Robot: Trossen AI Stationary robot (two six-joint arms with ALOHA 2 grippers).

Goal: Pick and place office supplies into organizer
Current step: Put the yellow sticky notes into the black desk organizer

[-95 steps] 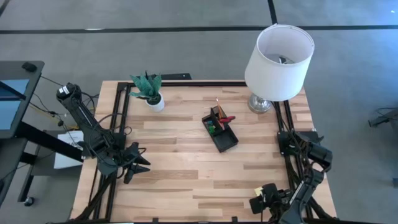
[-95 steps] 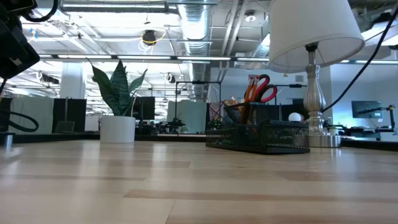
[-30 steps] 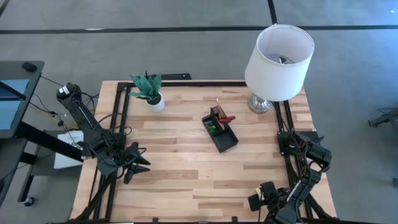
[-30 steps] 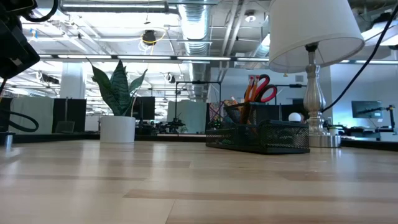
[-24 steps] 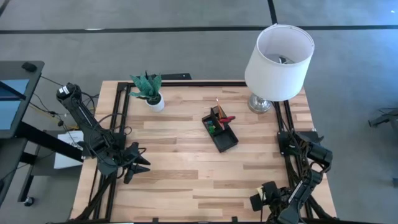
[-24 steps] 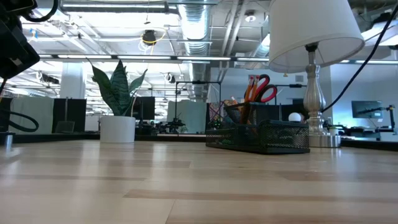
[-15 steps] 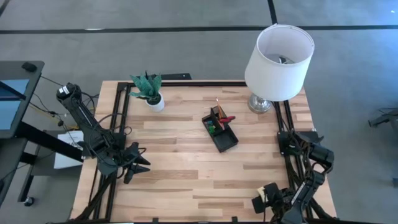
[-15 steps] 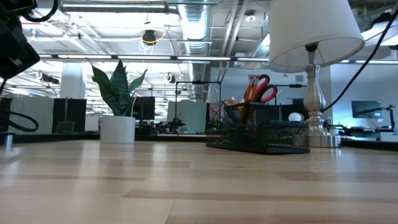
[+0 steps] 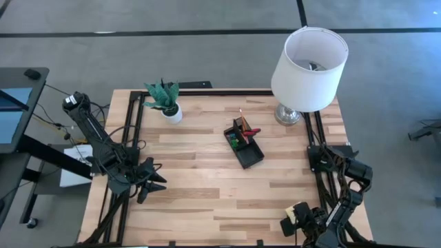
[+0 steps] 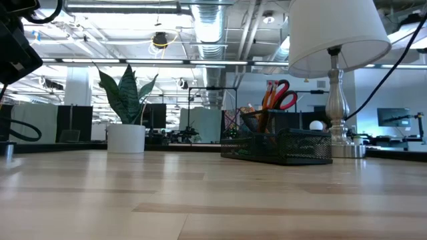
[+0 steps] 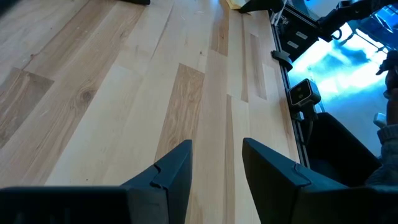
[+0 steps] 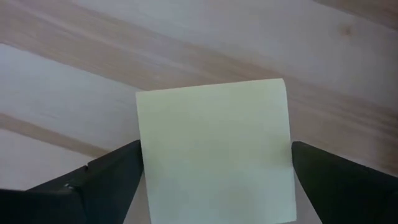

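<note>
Table-edge right gripper straddling sticky-note pad

The dark six-joint left arm lies low along the table's left edge, its two-finger left gripper with fingers parted (nothing between them); the dark right arm folds at the near right corner, right gripper spread wide, pointing down
</note>
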